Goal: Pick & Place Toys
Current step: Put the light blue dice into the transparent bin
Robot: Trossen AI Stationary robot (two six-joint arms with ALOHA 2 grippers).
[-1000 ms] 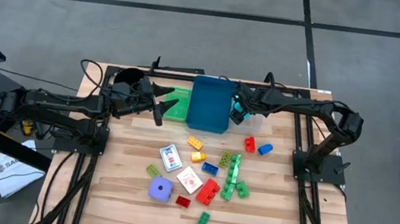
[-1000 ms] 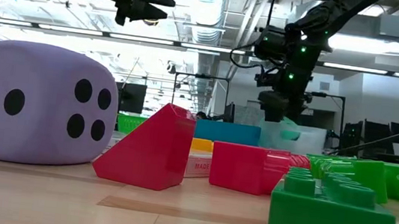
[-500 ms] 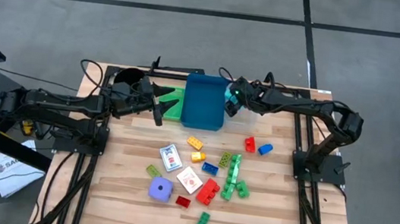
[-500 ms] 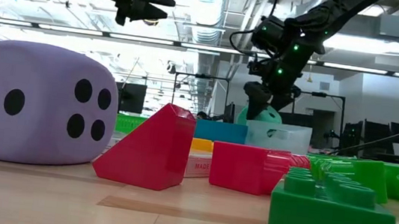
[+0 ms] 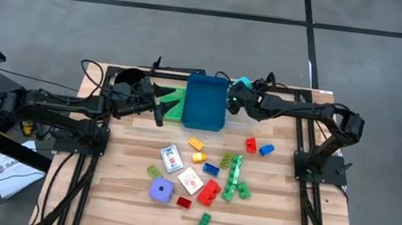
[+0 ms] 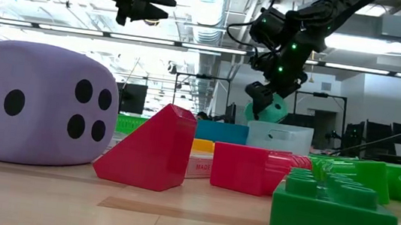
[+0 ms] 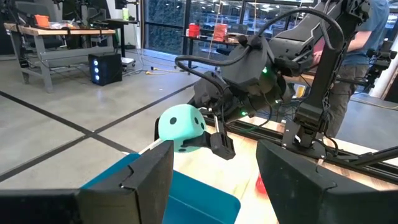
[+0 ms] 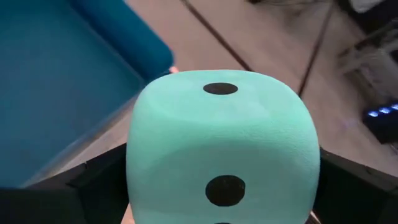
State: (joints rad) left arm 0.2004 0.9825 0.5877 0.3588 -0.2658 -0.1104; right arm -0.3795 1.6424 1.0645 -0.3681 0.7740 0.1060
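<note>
We see the right gripper [image 5: 235, 94] raised at the far right corner of the deep blue plastic tray [image 5: 204, 101], its 2 fingers pinching the cyan foam die [image 7: 180, 127] between them, clear of the table. The left gripper [image 5: 165, 106] hangs over the green tray [image 5: 178, 110] beside it, jaws spread and holding nothing. On the wooden table [image 5: 274, 206] lie the purple foam die [image 5: 161, 191], 2 white card packs [image 5: 180, 169] and scattered plastic bricks [image 5: 233, 176].

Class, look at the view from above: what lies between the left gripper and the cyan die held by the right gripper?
In the high view, the blue tray sits between the left gripper and the cyan die.
</note>
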